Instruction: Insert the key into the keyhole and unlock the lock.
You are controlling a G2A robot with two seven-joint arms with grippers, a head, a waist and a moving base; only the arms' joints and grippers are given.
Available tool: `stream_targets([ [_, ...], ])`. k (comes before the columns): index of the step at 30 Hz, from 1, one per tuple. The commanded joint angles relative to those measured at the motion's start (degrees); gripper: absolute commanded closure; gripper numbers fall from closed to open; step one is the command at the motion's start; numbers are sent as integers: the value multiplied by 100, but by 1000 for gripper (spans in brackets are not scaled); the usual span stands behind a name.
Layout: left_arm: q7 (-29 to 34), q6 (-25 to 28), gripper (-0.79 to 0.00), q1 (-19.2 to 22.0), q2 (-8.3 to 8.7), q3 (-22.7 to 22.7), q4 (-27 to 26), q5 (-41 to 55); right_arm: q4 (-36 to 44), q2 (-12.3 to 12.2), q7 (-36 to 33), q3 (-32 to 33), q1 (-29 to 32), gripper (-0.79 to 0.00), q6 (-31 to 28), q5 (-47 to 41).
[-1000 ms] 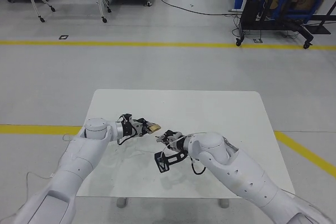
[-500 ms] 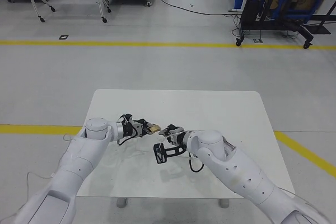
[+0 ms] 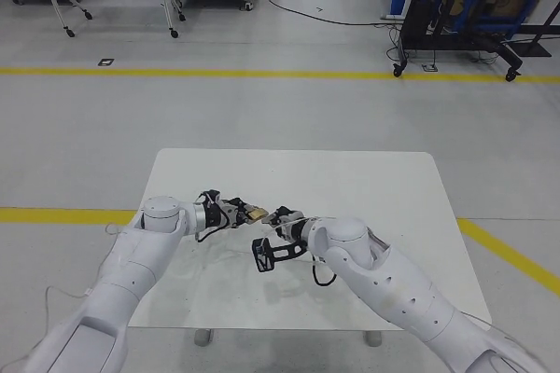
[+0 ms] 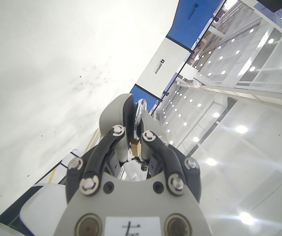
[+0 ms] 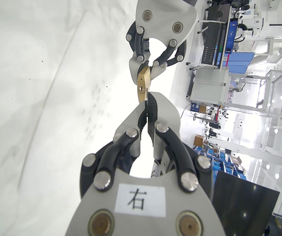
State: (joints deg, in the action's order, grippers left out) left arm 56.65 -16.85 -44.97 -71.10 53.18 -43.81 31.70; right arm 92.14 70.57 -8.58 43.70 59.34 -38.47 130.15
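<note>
Lining up for insertion: lock (image 5: 143, 84) clamped in left gripper (image 5: 144, 73) over the table (image 3: 373, 186), right gripper (image 5: 147, 103) pinched shut right at it, presumably on the key, too thin to make out. Needs a slight nudge onto the keyhole (image 5: 141, 89), then a straight push and twist. From right wrist, keyhole face-on; from top, grippers nose to nose; from left wrist, a brass sliver between pads (image 4: 114, 119).

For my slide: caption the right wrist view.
Left gripper holds a brass padlock, keyhole toward the shut right gripper at its base.
</note>
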Motion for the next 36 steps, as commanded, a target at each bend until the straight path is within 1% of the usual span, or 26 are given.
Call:
stream_targets([
  [1,33,-24,0,3,-5,4,10,11,-7,18,-68,-42,-12,0,-41,20],
  [7,69,-23,0,11,-18,12,38,11,-131,95,-278,-129,-104,0,-87,-28],
  [16,146,-84,0,27,-39,18,87,20,-110,188,-579,-239,-163,0,-159,-19],
  [22,181,-117,0,42,-57,36,128,75,-189,263,-667,-330,-216,0,-175,-69],
  [26,356,-151,0,22,-72,66,133,232,-282,307,-802,-344,-277,0,-195,-73],
  [31,408,-120,0,7,-77,70,108,225,-334,335,-762,-266,-345,0,-256,-181],
  [32,411,-113,0,9,-76,77,106,225,-352,336,-708,-232,-350,-18,-288,-249],
  [33,412,-105,0,10,-75,84,107,224,-368,336,-625,-188,-355,-459,-323,-341],
  [34,412,-102,0,10,-73,93,110,224,-374,334,-609,-172,-358,-785,-335,-360],
  [36,405,-77,0,10,-68,120,116,232,-374,334,-609,-172,-358,-785,-335,-360],
])
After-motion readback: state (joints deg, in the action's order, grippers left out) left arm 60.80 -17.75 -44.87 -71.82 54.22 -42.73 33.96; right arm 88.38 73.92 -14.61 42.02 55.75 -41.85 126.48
